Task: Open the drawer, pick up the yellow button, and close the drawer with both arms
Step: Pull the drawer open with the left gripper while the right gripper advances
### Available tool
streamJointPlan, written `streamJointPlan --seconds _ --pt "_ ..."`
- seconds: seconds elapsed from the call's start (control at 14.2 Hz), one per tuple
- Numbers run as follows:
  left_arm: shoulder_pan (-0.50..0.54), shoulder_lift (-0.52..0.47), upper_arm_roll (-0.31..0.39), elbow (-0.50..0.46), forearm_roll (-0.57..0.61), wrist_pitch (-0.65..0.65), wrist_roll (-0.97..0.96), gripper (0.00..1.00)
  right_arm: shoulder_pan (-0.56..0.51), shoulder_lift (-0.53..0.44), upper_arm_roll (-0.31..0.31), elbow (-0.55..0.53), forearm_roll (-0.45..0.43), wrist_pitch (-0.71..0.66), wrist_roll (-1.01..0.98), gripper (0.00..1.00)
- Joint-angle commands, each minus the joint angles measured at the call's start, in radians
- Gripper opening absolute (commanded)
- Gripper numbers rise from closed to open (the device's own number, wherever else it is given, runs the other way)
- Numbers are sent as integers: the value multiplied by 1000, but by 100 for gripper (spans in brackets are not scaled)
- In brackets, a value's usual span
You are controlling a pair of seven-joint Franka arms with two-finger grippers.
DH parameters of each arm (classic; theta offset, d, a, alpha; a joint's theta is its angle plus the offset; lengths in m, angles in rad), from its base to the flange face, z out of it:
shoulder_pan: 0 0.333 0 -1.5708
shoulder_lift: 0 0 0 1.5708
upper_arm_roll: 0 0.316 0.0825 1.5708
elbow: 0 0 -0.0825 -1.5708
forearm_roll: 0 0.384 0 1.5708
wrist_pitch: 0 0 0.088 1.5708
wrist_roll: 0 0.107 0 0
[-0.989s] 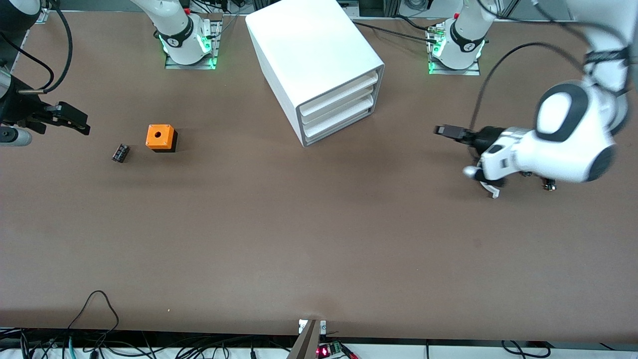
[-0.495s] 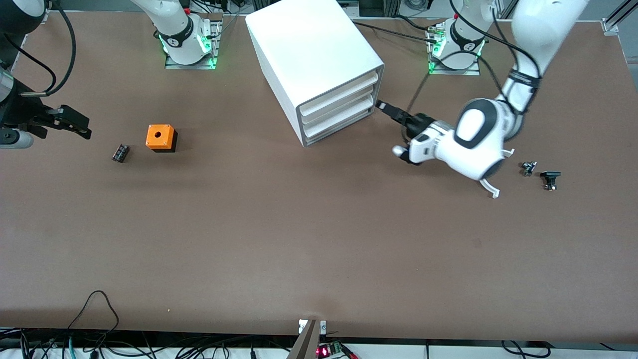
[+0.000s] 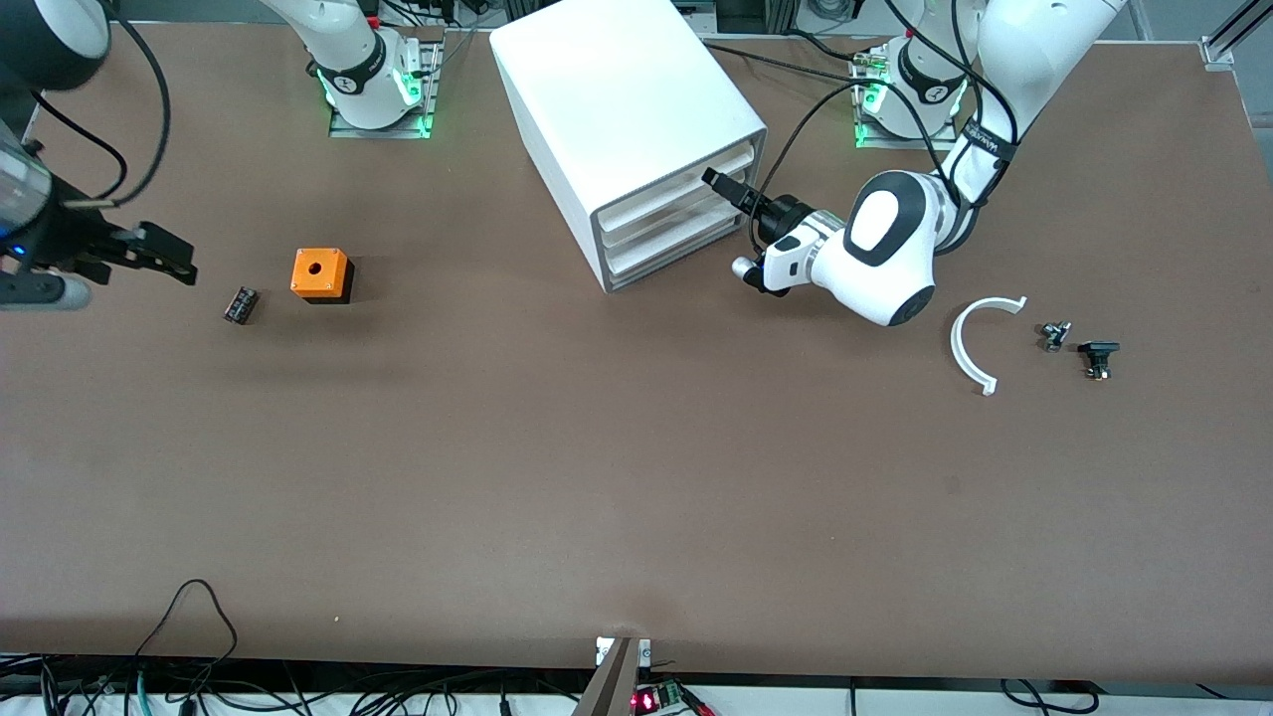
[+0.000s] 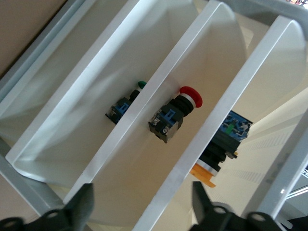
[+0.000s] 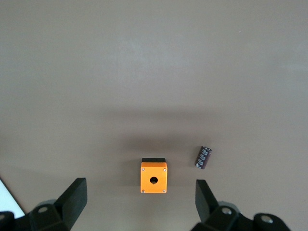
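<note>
- We see the left tool [image 3: 718, 182] at the front of the white cabinet [image 3: 622, 109], its fingers spread apart with nothing between them. We judge it is lined up to catch a drawer front.
- In the left wrist view, three shallow white plastic drawers sit shut, smooth-walled with raised sides.
- The drawer [image 4: 250, 125] holding the button [image 4: 219, 153] shows the button's orange cap and black-and-blue body. A red-capped button [image 4: 174, 115] and a green-capped button [image 4: 124, 103] lie in the other two drawers.
- The right tool [image 3: 149, 252] hovers over the matte brown surface [image 3: 636, 477] toward the right arm's end, fingers apart and empty. We judge this arm is moving.
- Below it sit an orange cube with a hole [image 5: 153, 177] and a small dark cylindrical part [image 5: 203, 158].
</note>
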Motion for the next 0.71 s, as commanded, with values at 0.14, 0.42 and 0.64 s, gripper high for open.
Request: streamJointPlan --seconds 0.14,0.42,0.64 --pt "13 -42 -16 -43 -29 11 27 0 17 43 -2 10 1 -7 -11 100" --pt "57 -40 39 -28 -17 25 27 0 52 53 0 4 4 -7 -10 100" --pt "71 -42 126 24 -17 42 12 0 94 82 0 10 85 -7 -10 100"
